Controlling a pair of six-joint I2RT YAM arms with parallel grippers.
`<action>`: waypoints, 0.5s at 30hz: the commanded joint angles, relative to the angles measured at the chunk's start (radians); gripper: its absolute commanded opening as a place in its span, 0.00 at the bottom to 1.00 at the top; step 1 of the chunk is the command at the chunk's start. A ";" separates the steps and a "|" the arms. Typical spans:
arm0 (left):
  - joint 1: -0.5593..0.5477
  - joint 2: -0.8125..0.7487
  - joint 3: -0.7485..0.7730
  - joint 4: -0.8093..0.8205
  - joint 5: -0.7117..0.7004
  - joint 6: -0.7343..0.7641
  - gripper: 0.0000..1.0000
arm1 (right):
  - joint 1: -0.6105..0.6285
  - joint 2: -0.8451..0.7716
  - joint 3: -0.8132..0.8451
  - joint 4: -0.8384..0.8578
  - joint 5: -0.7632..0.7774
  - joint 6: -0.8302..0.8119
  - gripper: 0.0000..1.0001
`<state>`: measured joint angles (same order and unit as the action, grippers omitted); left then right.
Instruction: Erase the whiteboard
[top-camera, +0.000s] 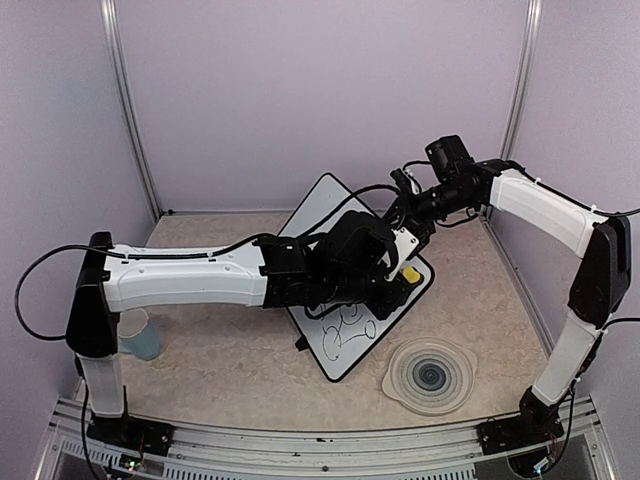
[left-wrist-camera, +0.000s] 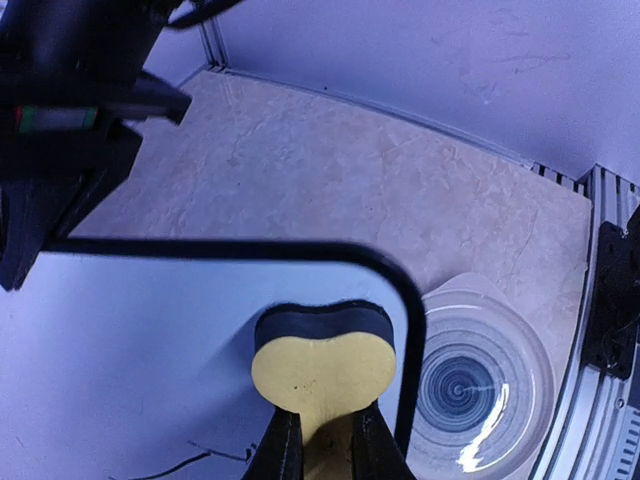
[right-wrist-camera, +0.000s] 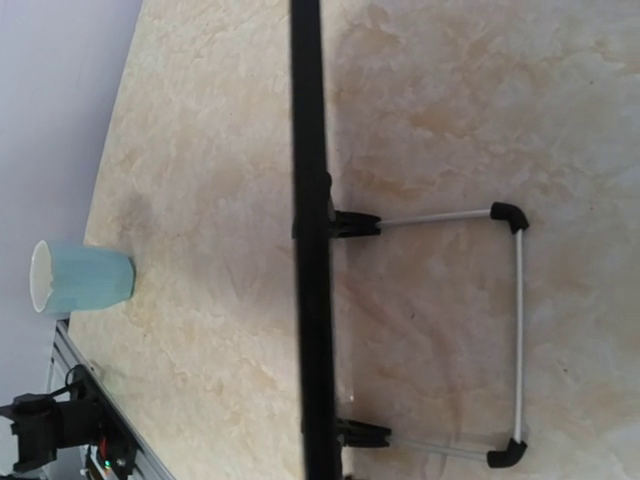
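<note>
The whiteboard stands tilted on its stand in mid-table, with black marker loops on its near part. My left gripper is shut on a yellow heart-shaped eraser with a dark felt face. In the left wrist view the eraser is held over the white board just inside its rounded black corner, with my gripper's fingers below it and marker lines low down. My right gripper is at the board's far edge. The right wrist view shows the black frame edge-on, running down into the jaws.
A round grey-white ribbed plate lies on the table right of the board's near corner; it also shows in the left wrist view. A pale blue cup stands at the left. The board's wire stand rests on the marble tabletop behind it.
</note>
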<state>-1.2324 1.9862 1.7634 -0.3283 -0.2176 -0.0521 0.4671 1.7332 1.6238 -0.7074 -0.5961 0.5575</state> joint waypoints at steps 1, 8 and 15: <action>0.060 -0.033 -0.212 -0.051 -0.028 -0.055 0.00 | 0.008 -0.003 -0.003 0.038 -0.011 0.064 0.00; 0.139 -0.082 -0.305 -0.037 -0.053 -0.120 0.00 | 0.008 -0.004 -0.011 0.056 -0.020 0.071 0.00; 0.039 -0.080 -0.182 0.078 0.056 -0.010 0.00 | 0.008 -0.001 -0.015 0.066 -0.019 0.080 0.00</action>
<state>-1.1297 1.8725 1.5070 -0.3370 -0.2451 -0.1143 0.4648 1.7332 1.6192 -0.6922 -0.6048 0.5629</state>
